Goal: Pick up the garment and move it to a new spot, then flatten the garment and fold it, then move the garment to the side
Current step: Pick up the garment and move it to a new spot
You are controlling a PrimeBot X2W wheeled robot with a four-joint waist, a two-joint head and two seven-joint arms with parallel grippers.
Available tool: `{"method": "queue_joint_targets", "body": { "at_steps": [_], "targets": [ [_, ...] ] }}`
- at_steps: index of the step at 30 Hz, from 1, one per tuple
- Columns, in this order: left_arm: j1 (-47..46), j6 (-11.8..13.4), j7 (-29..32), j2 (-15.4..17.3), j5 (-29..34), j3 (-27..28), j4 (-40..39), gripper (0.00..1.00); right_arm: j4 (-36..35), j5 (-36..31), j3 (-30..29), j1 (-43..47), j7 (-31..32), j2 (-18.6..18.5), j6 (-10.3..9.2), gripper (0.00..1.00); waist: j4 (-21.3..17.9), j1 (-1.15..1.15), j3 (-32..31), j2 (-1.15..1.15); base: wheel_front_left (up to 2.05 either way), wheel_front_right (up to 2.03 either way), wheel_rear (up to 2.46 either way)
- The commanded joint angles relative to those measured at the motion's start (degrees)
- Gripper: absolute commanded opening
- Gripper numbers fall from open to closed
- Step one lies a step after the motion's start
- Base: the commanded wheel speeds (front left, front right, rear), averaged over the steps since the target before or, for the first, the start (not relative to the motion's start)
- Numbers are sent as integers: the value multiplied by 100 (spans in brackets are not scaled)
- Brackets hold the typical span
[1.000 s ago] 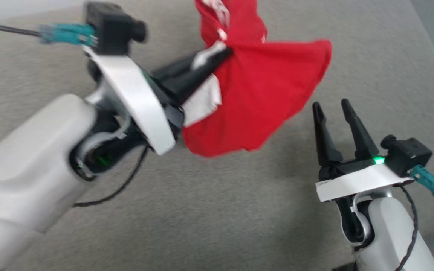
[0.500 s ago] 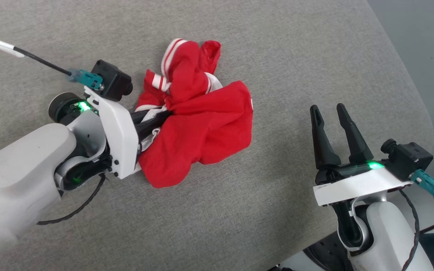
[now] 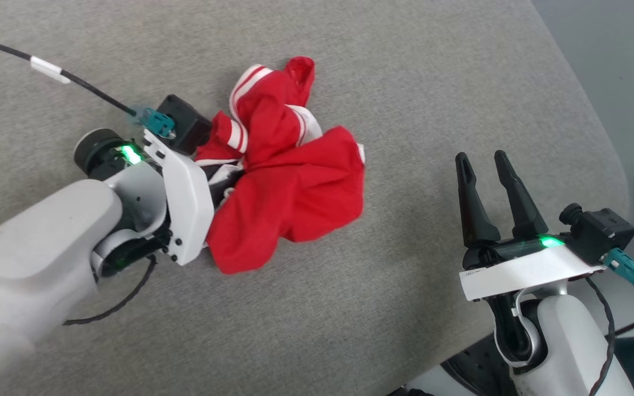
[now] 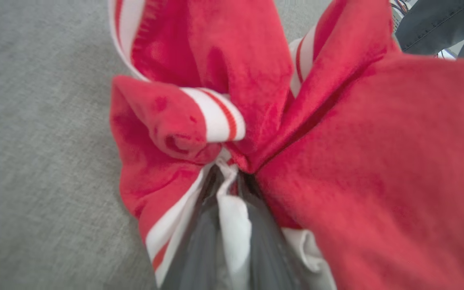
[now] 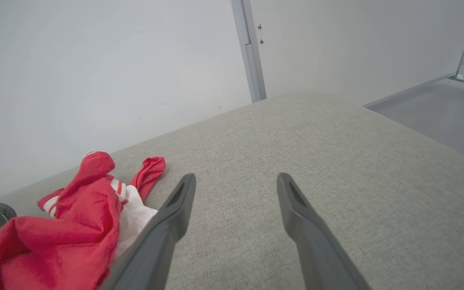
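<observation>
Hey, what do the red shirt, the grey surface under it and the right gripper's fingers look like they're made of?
The shirt: thin soft knit, probably jersey, matte; it bunches in loose folds, with ribbed-looking striped trim. The grey surface: woven upholstery-like cloth, matte, with a visible fine weave. The right gripper's fingers: dark, smooth, faintly shiny, likely hard plastic, though rubber cannot be ruled out.

Red garment (image 3: 295, 203) with white sleeve panels and red-and-white striped trim, on a mottled grey bench (image 3: 350, 330). The left claw (image 4: 232, 181) and right claw (image 3: 481, 158) have black fingers (image 3: 519, 198), white mounting plates (image 3: 520, 272) and green lights (image 3: 549, 241).
</observation>
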Motion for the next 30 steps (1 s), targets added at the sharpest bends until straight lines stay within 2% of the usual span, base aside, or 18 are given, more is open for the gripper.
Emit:
{"method": "queue_joint_targets", "body": {
  "at_steps": [1,2,3,4,9,15,18,20,24,30],
  "targets": [
    [261,14,31,-3,77,-209,77,42,5,-54,-14,33,-29,4,0,100,83,0,-66,0,0,0,0],
    [199,14,-93,-14,40,-191,48,62,12,-114,-39,27,-30,3,0,100,147,0,-112,0,0,0,0],
    [128,14,-245,-27,-40,-170,27,91,28,-176,-72,14,-29,2,0,100,223,0,-159,0,0,0,0],
    [42,14,-415,-45,-105,-151,-7,100,46,-245,-107,1,-30,1,0,100,311,0,-211,0,0,0,0],
    [-118,13,-1354,-107,-372,-125,-127,100,137,-664,-323,-38,-29,0,0,100,853,0,-547,0,0,0,0],
    [296,13,-2688,-134,-865,-96,-132,100,309,-1272,-657,47,-30,2,0,100,1566,0,-996,0,0,0,0],
    [677,13,-3007,-140,-948,12,208,100,394,-1576,-791,119,-30,-2,0,100,1870,0,-1196,0,0,0,0],
    [1039,13,-3067,-281,-1029,216,428,100,444,-1736,-930,150,-30,-2,0,100,2087,0,-1313,0,0,0,0],
    [1968,13,-3079,-511,-730,1165,782,100,494,-1979,-1209,272,-30,3,0,100,2454,0,-1519,0,0,0,0],
    [3363,13,-3081,-969,237,2759,1097,100,562,-2248,-1572,546,-29,-1,0,100,2830,0,-1890,0,0,0,0]
  ]
}}
